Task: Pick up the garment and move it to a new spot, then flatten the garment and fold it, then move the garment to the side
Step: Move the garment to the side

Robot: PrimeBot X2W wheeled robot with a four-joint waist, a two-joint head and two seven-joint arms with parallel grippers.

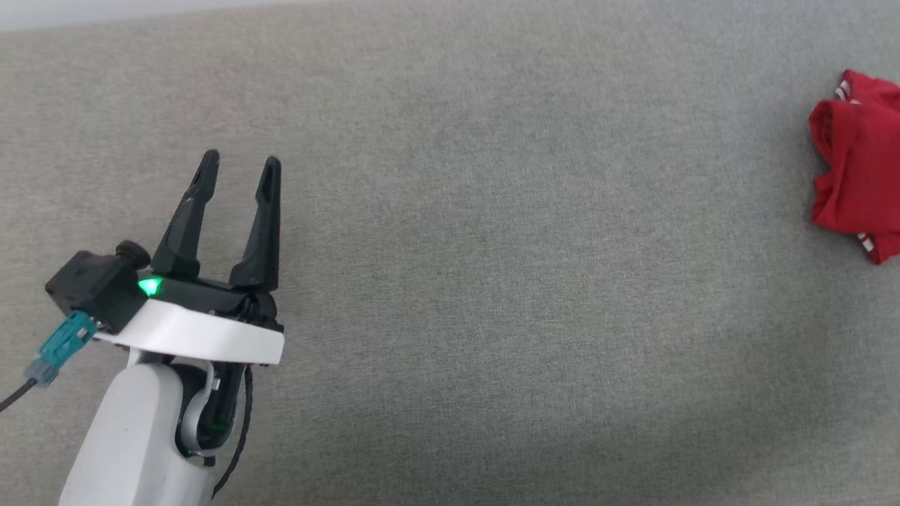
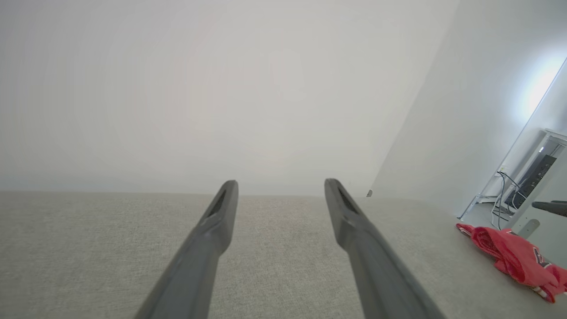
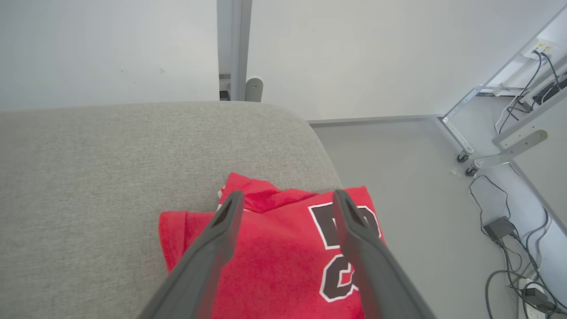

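Observation:
The garment [image 1: 854,161], a red shirt with striped trim, lies bunched at the right edge of the grey cushion [image 1: 492,246]. In the left wrist view the garment [image 2: 516,257] sits low at the far right. Black white-outlined letters show on the garment [image 3: 274,261] in the right wrist view, near the cushion's rounded corner. My left gripper [image 1: 240,163] stands open over bare fabric at the lower left, far from the shirt, with nothing between its fingers. My right gripper [image 3: 285,198] hangs open just above the shirt; the frame does not show whether it touches it.
The cushion [image 3: 110,168] ends at a rounded corner, with grey floor [image 3: 412,177] beyond it. A wheeled metal frame [image 3: 491,150] and loose cables [image 3: 509,248] lie on that floor. A pale wall [image 2: 221,88] rises behind the cushion.

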